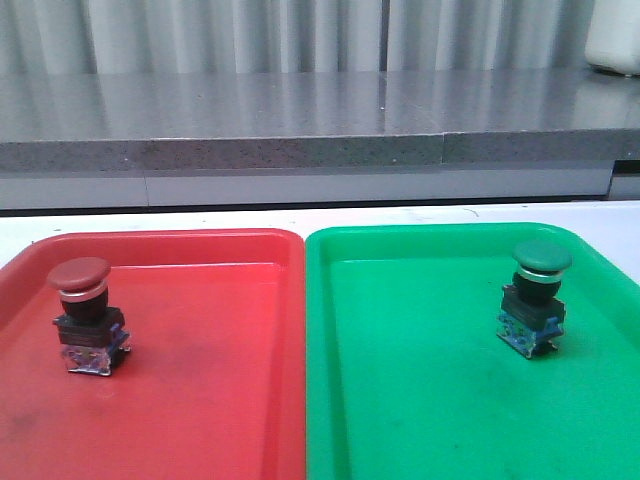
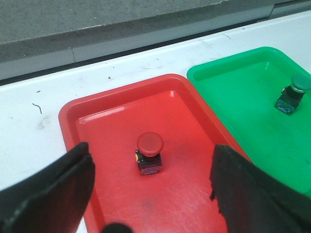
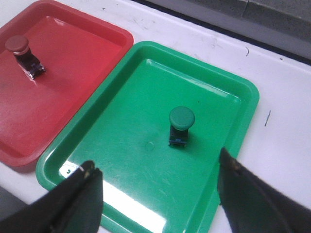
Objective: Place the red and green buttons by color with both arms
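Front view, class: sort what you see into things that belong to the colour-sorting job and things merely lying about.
Belonging to the job:
red button
green button
red tray
green tray

Just lying about:
grey stone ledge
white container at the far right

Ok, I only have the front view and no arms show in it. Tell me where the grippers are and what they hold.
Observer: The left gripper is above the red tray, fingers wide apart, holding nothing.
Operator: Give me the right one.
Observer: The right gripper is over the green tray, also open and holding nothing.
Operator: Confirm neither is touching a button.
Observer: Neither is. The red button stands upright, apart from the left fingers, and the green button stands apart from the right fingers.
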### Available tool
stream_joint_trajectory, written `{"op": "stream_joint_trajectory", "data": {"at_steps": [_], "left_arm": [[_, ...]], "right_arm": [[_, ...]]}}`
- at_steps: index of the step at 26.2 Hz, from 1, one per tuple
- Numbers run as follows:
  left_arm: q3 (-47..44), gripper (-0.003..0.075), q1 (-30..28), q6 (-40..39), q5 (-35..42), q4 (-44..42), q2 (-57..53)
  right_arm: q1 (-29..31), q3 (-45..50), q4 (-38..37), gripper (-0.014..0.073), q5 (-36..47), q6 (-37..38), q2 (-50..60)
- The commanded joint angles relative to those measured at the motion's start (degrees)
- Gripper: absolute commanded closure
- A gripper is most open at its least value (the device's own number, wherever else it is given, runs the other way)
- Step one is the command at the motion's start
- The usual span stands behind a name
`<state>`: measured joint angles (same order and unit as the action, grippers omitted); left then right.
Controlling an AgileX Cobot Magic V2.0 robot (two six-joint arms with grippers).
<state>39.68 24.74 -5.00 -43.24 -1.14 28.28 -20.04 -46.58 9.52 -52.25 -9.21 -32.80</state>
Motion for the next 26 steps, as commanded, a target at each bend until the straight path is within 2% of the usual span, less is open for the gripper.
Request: {"op": "stream_joint_trajectory", "data": {"at_steps": [1,3,4,8,10,12,14,16,17,26], "left_arm": [[1.6,0.0226,0.3,-0.1,5.5,1.1,0.3],[1.6,0.0226,0.3,-0.1,5.9,2.0,0.3],[1.6,0.0226,0.3,-0.1,5.7,2.1,0.3],[1.6,0.0236,0.3,-0.1,5.5,2.1,0.3],[1.6,0.0312,0.3,-0.1,5.5,2.1,0.3],[1.6,0.0444,0.3,-0.1,5.4,2.1,0.3],[1.6,0.0595,0.3,-0.1,5.4,2.1,0.3],[1.6,0.0711,0.3,-0.1,5.5,2.1,0.3],[1.6,0.0738,0.3,-0.1,5.5,2.1,0.3],[1.6,0.074,0.3,-0.1,5.5,2.1,0.3]], "right_arm": [[0.0,-1.6,0.1,0.0078,3.1,0.3,1.1],[0.0,-1.6,0.1,0.0098,3.1,0.3,1.4],[0.0,-1.6,0.1,0.0139,3.1,0.3,1.4],[0.0,-1.6,0.1,0.0427,3.1,0.3,1.4],[0.0,-1.6,0.0,0.0569,3.1,0.3,1.4],[0.0,-1.6,-0.3,0.0668,3.1,0.3,1.4],[0.0,-1.6,-1.2,0.0664,3.1,0.3,1.4],[0.0,-1.6,-2.2,0.0664,2.7,0.3,1.4],[0.0,-1.6,-2.2,0.0664,2.7,0.3,1.4],[0.0,-1.6,-2.2,0.0664,2.7,0.3,1.4]]}}
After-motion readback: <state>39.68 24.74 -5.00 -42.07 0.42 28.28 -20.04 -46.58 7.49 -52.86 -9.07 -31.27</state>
